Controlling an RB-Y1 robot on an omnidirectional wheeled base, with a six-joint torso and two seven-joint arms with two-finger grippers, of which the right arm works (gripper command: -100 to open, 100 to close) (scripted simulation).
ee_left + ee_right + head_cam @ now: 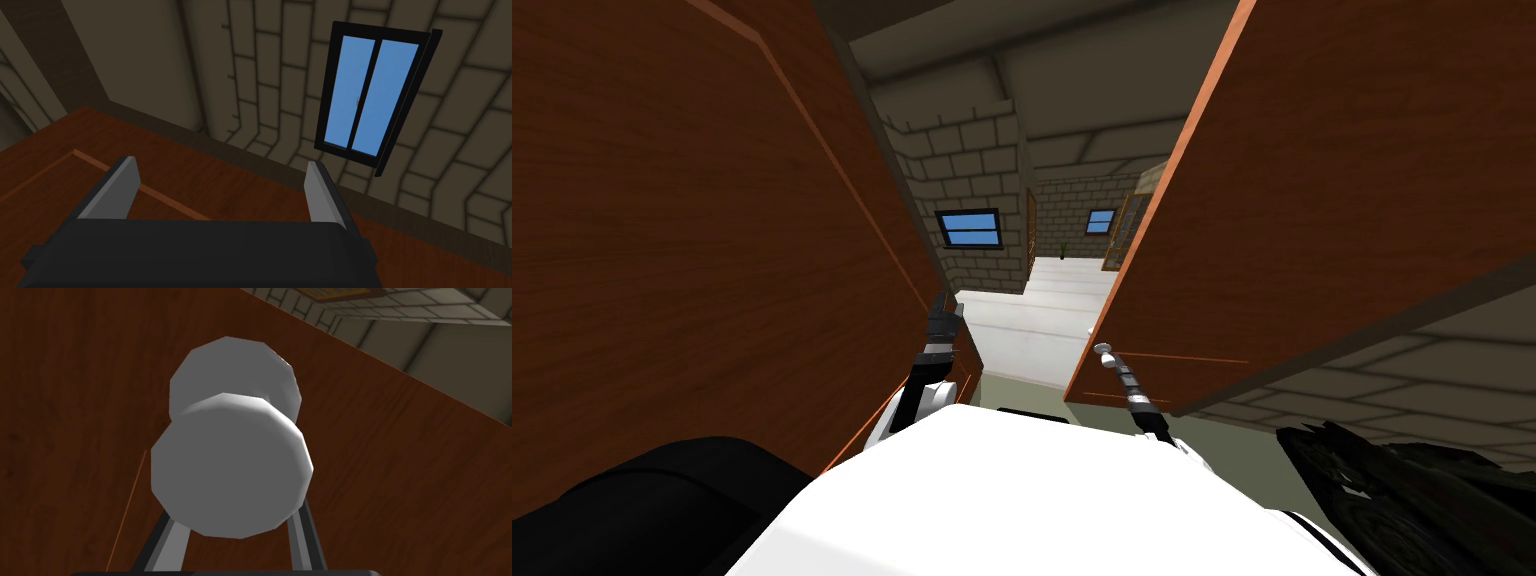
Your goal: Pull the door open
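The door [1332, 200] is a brown wood panel on the right, swung partly open, with a gap beside its edge. Its round grey knob [1103, 349] sits near that edge. My right gripper [1112, 362] reaches up to it. In the right wrist view the knob [230, 453] fills the space between the two fingers, and my right gripper [235, 523] is shut on its sides. My left gripper [945, 305] is raised beside a second brown wood panel [692, 230] on the left. In the left wrist view it [220, 165] stands open and holds nothing.
Through the gap lies a pale floor [1032, 330] and grey brick walls with two blue windows [969, 228]. A dark, jagged object [1412, 490] sits at the lower right, and a black mass [642, 500] at the lower left.
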